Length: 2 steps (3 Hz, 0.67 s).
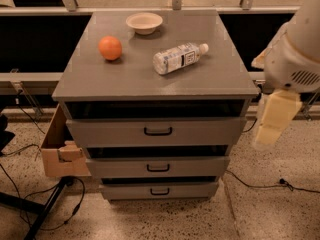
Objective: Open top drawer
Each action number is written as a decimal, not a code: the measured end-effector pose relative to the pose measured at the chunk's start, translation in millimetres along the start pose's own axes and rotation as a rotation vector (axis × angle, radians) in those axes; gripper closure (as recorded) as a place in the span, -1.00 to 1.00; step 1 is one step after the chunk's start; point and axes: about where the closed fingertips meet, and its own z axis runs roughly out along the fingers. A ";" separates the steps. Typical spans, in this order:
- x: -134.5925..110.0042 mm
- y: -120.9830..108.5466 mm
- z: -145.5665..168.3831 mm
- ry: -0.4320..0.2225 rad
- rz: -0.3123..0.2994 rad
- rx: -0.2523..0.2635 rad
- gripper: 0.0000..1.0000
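Observation:
The grey cabinet point(145, 79) stands in the middle of the camera view with three drawers. The top drawer point(115, 132) is the widest, with a small black loop handle point(158, 131) at its middle. A dark gap shows between its front and the cabinet top; its interior is not visible. Two narrower drawers point(120, 167) sit below it. My gripper point(272, 121), cream coloured, hangs from the white arm point(295, 59) to the right of the cabinet, beside the top drawer's right end and apart from the handle.
An orange point(110, 48), a white bowl point(144, 22) and a lying water bottle point(177, 58) rest on the cabinet top. A cardboard box point(57, 151) stands against the cabinet's left side. Cables point(260, 184) and a black stand leg point(47, 211) lie on the speckled floor.

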 end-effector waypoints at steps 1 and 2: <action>-18.0 22.7 50.0 0.024 -0.002 -0.019 -1.00; -35.7 44.5 108.2 0.055 -0.013 -0.035 -1.00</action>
